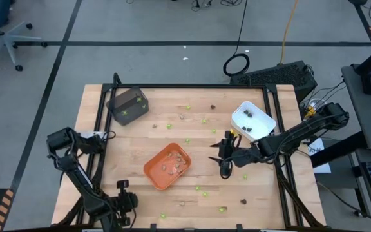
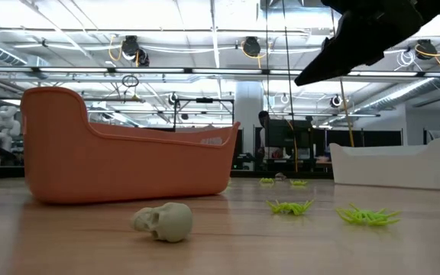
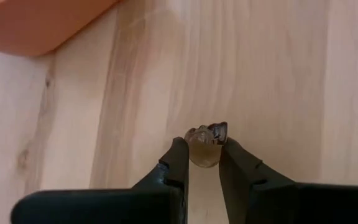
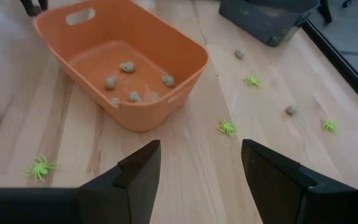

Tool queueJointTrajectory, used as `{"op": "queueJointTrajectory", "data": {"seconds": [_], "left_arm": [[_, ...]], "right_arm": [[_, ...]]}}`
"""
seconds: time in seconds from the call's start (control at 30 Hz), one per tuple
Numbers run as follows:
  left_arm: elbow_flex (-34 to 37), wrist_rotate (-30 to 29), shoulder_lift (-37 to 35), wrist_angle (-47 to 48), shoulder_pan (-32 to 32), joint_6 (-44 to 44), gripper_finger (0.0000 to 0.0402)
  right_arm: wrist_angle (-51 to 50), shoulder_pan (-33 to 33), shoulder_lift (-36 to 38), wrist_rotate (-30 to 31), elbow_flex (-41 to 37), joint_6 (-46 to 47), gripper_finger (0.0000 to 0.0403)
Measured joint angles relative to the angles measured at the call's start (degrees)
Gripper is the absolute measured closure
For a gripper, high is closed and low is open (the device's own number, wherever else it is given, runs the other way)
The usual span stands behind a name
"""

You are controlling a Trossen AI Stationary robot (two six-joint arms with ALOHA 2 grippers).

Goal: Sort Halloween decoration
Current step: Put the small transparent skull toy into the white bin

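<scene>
The Halloween decoration lies scattered on the wooden table: lime-green spiders (image 4: pixel 227 127), tan-grey skulls and dark brown bits. Near the table's front left corner, my left gripper (image 3: pixel 202 146) is shut on one tan-grey skull (image 3: pixel 204 140). In the high view the skull is hidden by the gripper (image 1: pixel 123 192). Another skull (image 2: pixel 165 221) rests on the table in front of the orange tray (image 2: pixel 128 164). My right gripper (image 4: pixel 201 152) hovers open above the table, just right of the orange tray (image 1: pixel 167 166), and holds nothing. My left gripper pinches the small skull by its two opposite sides (image 3: pixel 192 144) between its two fingers, at their free ends. The fingers (image 3: pixel 176 158) slant steeply down at it from above. Whether the skull is clear of the tabletop does not show.
The orange tray (image 4: pixel 160 109) has several skulls (image 4: pixel 127 66) inside. A white tray (image 1: pixel 252 120) stands at the back right and a dark grey tray (image 1: pixel 128 105) at the back left. Green spiders (image 2: pixel 367 216) and small bits dot the bare wood between them.
</scene>
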State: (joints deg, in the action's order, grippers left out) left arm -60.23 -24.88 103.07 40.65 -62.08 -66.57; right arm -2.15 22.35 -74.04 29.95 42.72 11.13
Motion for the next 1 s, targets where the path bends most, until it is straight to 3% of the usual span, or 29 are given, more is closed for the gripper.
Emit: {"op": "queueJointTrajectory", "data": {"seconds": [0.13,0.3,0.57,1.0], "left_arm": [[0.0,-0.56,0.0,-0.02,0.79,1.0,0.0348],[-0.71,-0.9,-0.02,-0.84,2.44,4.56,0.0347],[-7.54,-3.21,-0.07,-1.19,5.41,15.95,0.0347],[-18.53,-6.9,-0.09,-1.18,13.21,32.38,0.0347]], "right_arm": [[1.97,0.0,0.0,-0.5,0.0,-0.46,0.0193],[7.07,0.49,-1.0,-7.2,0.0,-5.41,0.0193],[21.2,3.34,-8.84,-16.32,0.02,-24.56,0.0193],[48.19,7.18,-23.36,-16.73,0.02,-53.77,0.0193]]}}
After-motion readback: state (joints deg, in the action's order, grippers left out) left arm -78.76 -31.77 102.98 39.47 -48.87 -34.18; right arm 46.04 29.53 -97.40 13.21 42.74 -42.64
